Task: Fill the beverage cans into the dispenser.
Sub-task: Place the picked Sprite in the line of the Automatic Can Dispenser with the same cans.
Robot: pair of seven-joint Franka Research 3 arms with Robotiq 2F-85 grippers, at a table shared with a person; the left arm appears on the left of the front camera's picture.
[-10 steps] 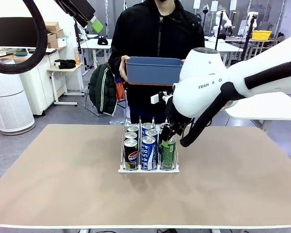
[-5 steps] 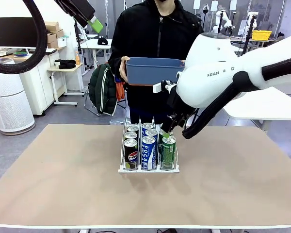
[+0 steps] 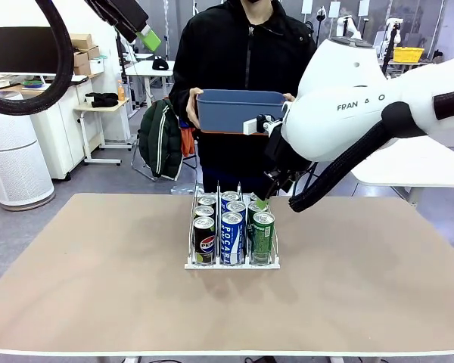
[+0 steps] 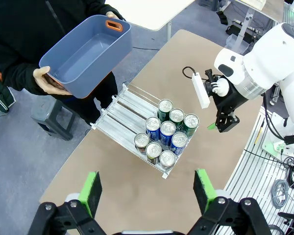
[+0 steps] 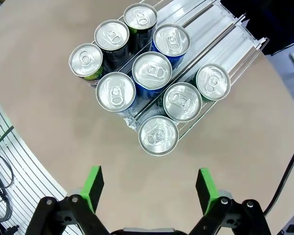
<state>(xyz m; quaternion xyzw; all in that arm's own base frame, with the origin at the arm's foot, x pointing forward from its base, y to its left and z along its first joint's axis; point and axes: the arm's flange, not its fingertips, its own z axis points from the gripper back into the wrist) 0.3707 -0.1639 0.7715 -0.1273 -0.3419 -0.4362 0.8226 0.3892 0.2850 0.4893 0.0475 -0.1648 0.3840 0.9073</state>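
The right gripper (image 3: 265, 195), jaws standing apart and empty, is hanging above the front right end of the dispenser (image 3: 231, 264), where nine upright beverage cans (image 5: 152, 71) are sitting below it (the left gripper (image 4: 148, 191), also spread, is hovering well away).

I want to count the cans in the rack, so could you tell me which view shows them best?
The right wrist view: it looks straight down on the cans, nine silver tops in three rows. The left wrist view shows them smaller, at an angle. The front view shows the front labels, with the rear cans mostly hidden.
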